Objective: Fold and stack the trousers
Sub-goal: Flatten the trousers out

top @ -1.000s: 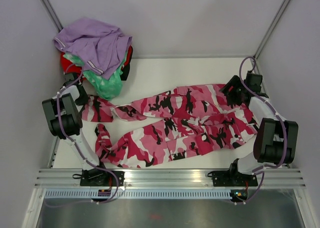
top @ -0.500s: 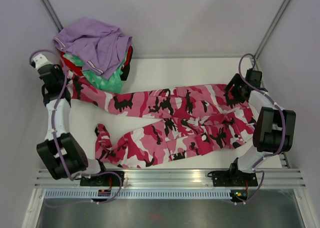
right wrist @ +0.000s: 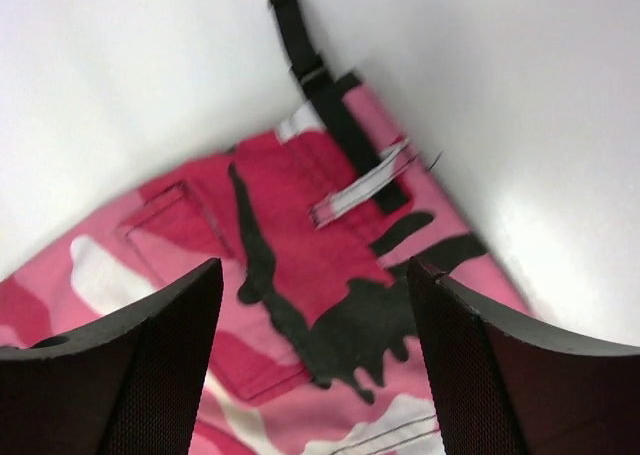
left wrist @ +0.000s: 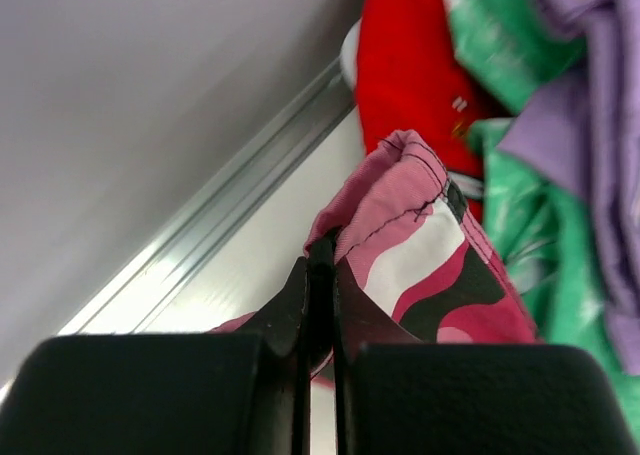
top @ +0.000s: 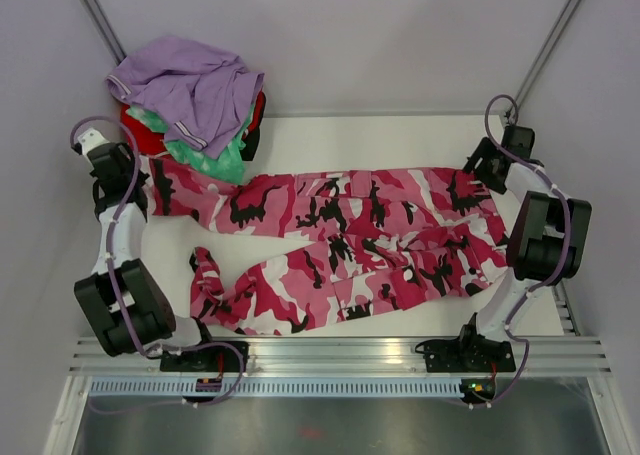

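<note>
The pink camouflage trousers [top: 350,230] lie across the table, waist at the right, legs running left. The upper leg is stretched straight out to the far left. My left gripper [top: 140,167] is shut on that leg's hem [left wrist: 420,200], close to the left wall rail. The lower leg lies crumpled at the front left [top: 215,295]. My right gripper [top: 480,165] is open and empty just above the waistband [right wrist: 330,265], where a black belt strap [right wrist: 320,85] sticks out.
A pile of clothes sits at the back left: a lavender garment [top: 190,85] on top of green [top: 215,160] and red [top: 140,125] ones, right beside the held hem. White walls and metal rails [left wrist: 230,215] close in on both sides.
My left gripper has carried the leg hem out to the far left and up, pulling the upper leg straight. My right gripper has drawn back toward the right corner.
</note>
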Controlling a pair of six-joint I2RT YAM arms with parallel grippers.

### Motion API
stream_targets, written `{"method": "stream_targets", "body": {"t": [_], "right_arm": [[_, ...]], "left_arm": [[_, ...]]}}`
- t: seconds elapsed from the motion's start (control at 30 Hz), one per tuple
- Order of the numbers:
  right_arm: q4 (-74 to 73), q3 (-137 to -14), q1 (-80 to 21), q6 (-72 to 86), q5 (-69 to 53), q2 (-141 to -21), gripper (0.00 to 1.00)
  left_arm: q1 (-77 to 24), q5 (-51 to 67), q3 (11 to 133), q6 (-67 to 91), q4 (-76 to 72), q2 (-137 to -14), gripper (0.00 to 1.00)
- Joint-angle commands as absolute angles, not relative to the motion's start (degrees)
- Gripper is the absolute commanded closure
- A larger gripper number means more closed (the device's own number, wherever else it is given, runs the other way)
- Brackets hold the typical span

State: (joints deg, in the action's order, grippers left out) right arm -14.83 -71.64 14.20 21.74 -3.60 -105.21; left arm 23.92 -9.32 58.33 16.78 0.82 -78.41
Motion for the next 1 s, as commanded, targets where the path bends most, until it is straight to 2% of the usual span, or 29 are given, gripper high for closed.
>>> {"method": "stream_targets", "body": {"t": [0.0,0.07,0.13,0.17,0.2,0.3,0.57,0.67,0.77,0.8,0.87,0.9,0.97], "right_arm": [[-15.21,-77.59,15.03,17.32,-0.44,-108.0,0.19],[-15.81,-79.53,14.94,15.13,-0.35,-109.68,0.19],[-17.56,-82.69,15.03,13.98,0.52,-112.67,0.19],[-18.01,-83.58,15.03,12.93,1.75,-113.63,0.19],[-18.89,-84.98,15.03,12.4,1.93,-115.12,0.19],[-18.9,-85.6,15.03,11.08,2.11,-116.71,0.19],[-18.37,-85.61,15.03,10.63,1.76,-119.44,0.22],[-17.93,-85.43,15.03,11.07,1.23,-120.5,0.29],[-17.32,-85.43,15.03,11.16,1.49,-122.16,0.47],[-17.23,-85.6,15.03,11.25,1.84,-122.34,0.58],[-16.53,-85.43,15.2,11.6,3.5,-122.69,0.71],[-16.18,-85.26,15.29,11.69,4.21,-122.87,0.88],[-15.3,-85.08,16.34,12.13,4.83,-122.96,1.0]], "left_arm": [[24.26,-11.86,61.87,19.86,6.3,-82.08,0.98],[24.26,-12.92,64.41,21.0,8.86,-85.16,0.97],[24.35,-13.62,65.82,21.97,12.65,-87.09,0.7],[24.35,-13.8,66.61,22.32,13.53,-87.27,0.53],[24.26,-14.32,66.97,23.02,15.1,-87.19,0.24],[24.17,-14.5,67.15,24.08,16.78,-84.56,0.03],[24.0,-16.43,76.8,25.66,35.56,-80.51,0.0],[22.69,-13.8,74.81,25.93,38.23,-78.23,0.01],[19.87,-11.95,68.67,25.4,37.1,-74.63,0.04],[19.34,-12.04,67.08,25.23,36.22,-74.1,0.05],[18.55,-12.13,63.57,25.31,35.77,-74.18,0.06],[18.54,-12.74,62.76,25.49,35.68,-74.53,0.1],[18.54,-13.01,60.83,25.66,35.25,-76.36,0.13]]}}
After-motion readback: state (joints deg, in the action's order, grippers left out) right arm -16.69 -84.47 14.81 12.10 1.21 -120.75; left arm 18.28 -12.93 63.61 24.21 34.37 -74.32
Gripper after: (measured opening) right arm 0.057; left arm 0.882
